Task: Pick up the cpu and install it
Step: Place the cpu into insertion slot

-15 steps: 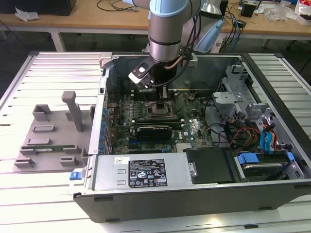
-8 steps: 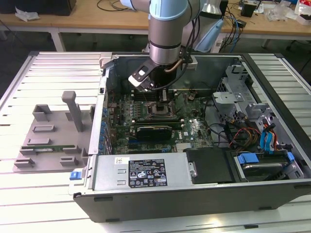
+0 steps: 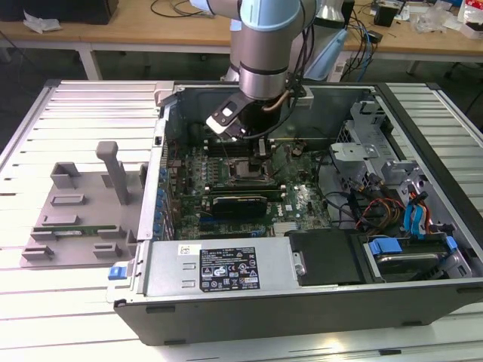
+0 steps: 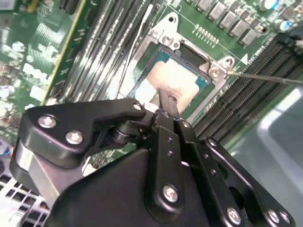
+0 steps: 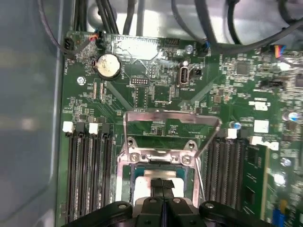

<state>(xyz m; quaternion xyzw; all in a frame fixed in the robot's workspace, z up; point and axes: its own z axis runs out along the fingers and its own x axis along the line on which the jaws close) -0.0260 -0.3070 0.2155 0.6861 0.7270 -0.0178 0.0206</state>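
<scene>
Where the arm [image 3: 264, 45] hangs over the open case [image 3: 302, 302] at the upper centre of the exterior view, we find the claw [image 4: 169, 98] down inside it, over the socket [image 3: 243, 175] near the middle of the board [image 3: 298, 200]. Both wrist views show its fingers [image 5: 159, 188] clenched together with nothing between them; we judge this gives one narrow tip that fits within the socket opening. The cpu [image 4: 177, 75] lies inside the socket, silver top up, green rim showing at its corners. The tip sits at the cpu's near edge; whether it touches the metal or hovers just above, we cannot tell. The load plate [image 5: 161, 156] and lever [image 5: 170, 116] stand open, which we take as the reason the chip is reachable and not yet clamped. Memory slots [image 5: 87, 175] flank the socket on both sides. On the exterior view's left a grey tray [image 3: 68, 200] rests on the table [image 3: 45, 302], right beside the case, a memory stick [image 3: 75, 228] laid in it.
</scene>
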